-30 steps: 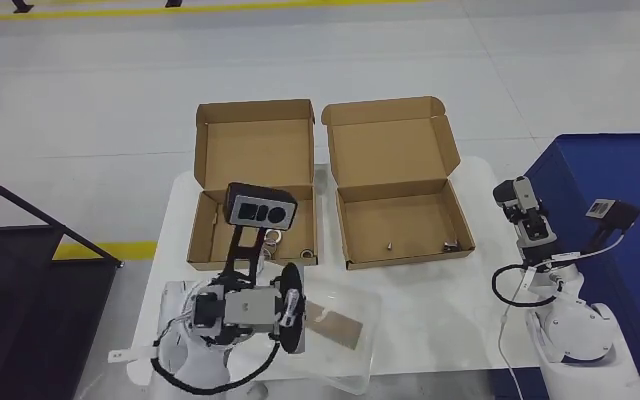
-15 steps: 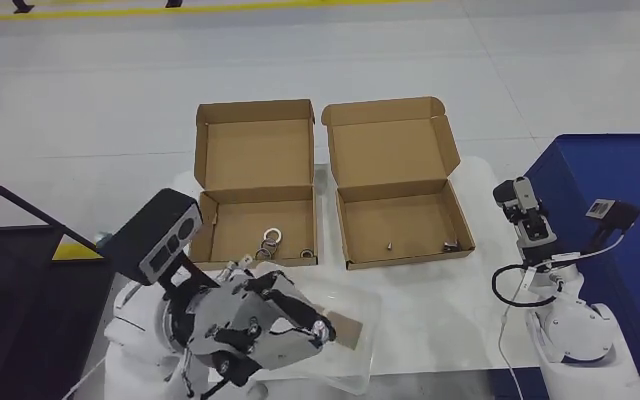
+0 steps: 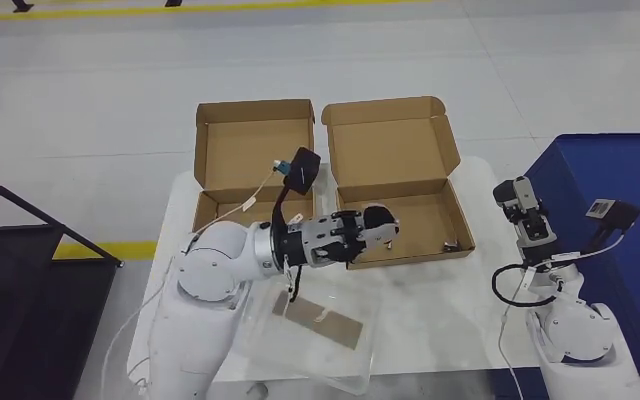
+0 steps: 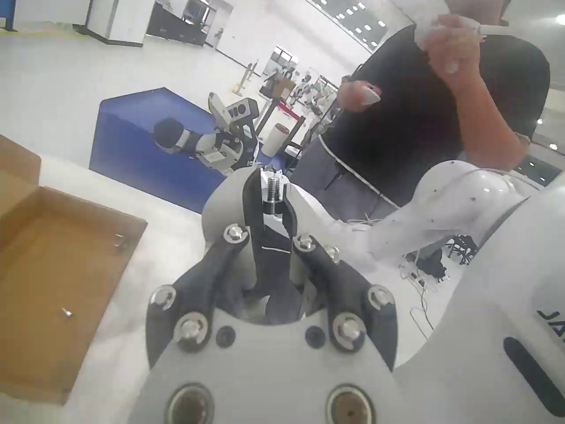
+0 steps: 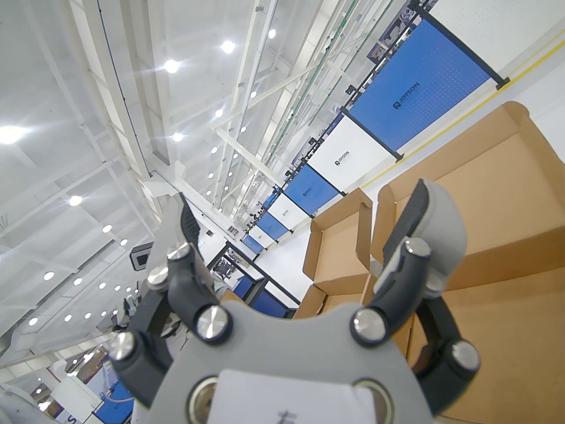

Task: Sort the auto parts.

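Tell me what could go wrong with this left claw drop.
The left claw pinches the bolt only at its tips, so the bolt may slip out early. The claw hangs over the right box near its left wall, pointing sideways; a released bolt might bounce out.

Mid-frame, the left gripper [image 4: 272,199] pinches a threaded bolt [image 4: 272,188] between its fingertips, threads outward. At the frame's edge sits an open cardboard box [image 4: 53,244], with a small screw [image 4: 67,312] on its floor.
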You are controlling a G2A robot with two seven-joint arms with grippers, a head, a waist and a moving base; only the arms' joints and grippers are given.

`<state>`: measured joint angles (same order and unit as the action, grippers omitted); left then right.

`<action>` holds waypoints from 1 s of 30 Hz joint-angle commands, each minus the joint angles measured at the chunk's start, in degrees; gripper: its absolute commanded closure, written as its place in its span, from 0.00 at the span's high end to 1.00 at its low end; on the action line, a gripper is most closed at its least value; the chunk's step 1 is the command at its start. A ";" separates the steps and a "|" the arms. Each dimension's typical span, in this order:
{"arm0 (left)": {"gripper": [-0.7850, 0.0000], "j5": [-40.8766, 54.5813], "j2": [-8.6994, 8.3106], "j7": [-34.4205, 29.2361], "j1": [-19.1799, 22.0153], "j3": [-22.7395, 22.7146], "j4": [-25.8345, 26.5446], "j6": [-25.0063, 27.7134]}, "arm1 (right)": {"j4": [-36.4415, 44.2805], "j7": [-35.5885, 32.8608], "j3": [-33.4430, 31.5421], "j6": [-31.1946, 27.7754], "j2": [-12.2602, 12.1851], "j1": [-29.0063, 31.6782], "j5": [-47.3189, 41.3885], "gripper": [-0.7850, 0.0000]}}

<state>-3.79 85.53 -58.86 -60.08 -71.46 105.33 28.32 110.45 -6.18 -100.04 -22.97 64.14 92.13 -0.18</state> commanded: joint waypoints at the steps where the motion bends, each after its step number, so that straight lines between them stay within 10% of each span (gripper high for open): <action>1: 0.00 0.04 0.00 0.02 -0.04 -0.02 0.05 0.06 | 0.00 0.00 0.00 0.00 0.00 0.00 0.00 1.00; 5: 0.00 -0.14 -0.01 0.40 -0.21 -0.08 0.01 -0.20 | -0.86 1.41 -1.13 1.28 0.00 -0.55 1.84 1.00; 12: 0.00 -38.27 0.32 14.77 2.60 7.94 -1.07 -8.84 | -7.47 11.33 -2.95 9.37 0.41 -6.13 9.41 1.00; 17: 0.00 -64.69 2.16 18.09 12.64 21.57 -14.49 -15.63 | -7.68 11.23 -2.81 9.70 0.48 -6.43 8.81 1.00; 24: 0.00 -64.76 7.04 14.03 25.22 31.87 -38.21 -21.37 | -7.68 11.23 -2.81 9.70 0.48 -6.43 8.81 1.00; 30: 0.00 -61.86 11.20 14.01 29.28 38.14 -48.37 -21.84 | -7.68 11.23 -2.81 9.70 0.48 -6.43 8.81 1.00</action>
<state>-65.55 95.89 -45.29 -31.21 -34.78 58.96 6.85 102.77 5.05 -102.84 -13.27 64.62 85.70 8.63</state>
